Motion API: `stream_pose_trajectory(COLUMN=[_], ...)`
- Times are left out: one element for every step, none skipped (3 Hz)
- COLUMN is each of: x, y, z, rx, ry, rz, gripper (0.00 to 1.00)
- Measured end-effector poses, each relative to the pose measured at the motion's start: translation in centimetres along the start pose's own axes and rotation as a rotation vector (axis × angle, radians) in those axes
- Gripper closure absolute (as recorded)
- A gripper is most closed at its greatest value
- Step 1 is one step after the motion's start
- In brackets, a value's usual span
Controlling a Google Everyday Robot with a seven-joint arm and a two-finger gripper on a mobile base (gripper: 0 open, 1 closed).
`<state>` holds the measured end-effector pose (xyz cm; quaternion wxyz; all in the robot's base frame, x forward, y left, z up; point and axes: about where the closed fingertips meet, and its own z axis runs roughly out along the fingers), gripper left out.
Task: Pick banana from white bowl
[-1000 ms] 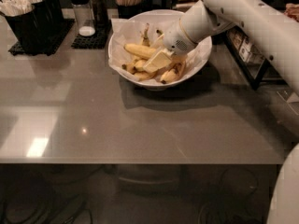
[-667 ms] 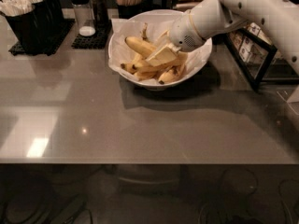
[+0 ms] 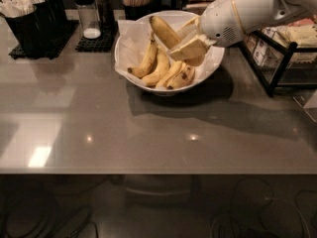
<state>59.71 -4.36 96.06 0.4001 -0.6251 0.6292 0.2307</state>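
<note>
banana (image 3: pixel 164 30): longest of the lot, clean yellow, held tilted above the white bowl (image 3: pixel 130 77), upper end over the bowl's back rim, lower part clasped in the gripper (image 3: pixel 190 47).
gripper: reached in from the bowl's right side, fingers clenched on the banana, placed over the bowl's right half.
remaining bananas (image 3: pixel 161 69): four or so, shorter, spotted, laid on the crinkled paper lining (image 3: pixel 130 38) at the bowl's front.
step in hand, as judged: the lift; the grasp appears made and the fruit is seen above the others.
next move, as judged: a further rise and withdrawal is called for, the grip kept firm, since the banana is held near one end and could swing.
edges and room: a glass shaker (image 3: pixel 87 15) is set behind and left of the bowl; a black wire rack (image 3: pixel 277 58) stands to the bowl's right, beneath the arm. open room is offered by the grey table (image 3: pixel 148 133) in front of the bowl.
</note>
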Motion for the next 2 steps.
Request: stream_pose_trajectory(x=[-0.4, -0.4], y=[3.7, 7.7], z=[-3.2, -6.3], rx=[-0.049, -0.097], ry=[-0.007, -0.086], rz=[0.02, 0.033], gripper=[1.0, 1.0])
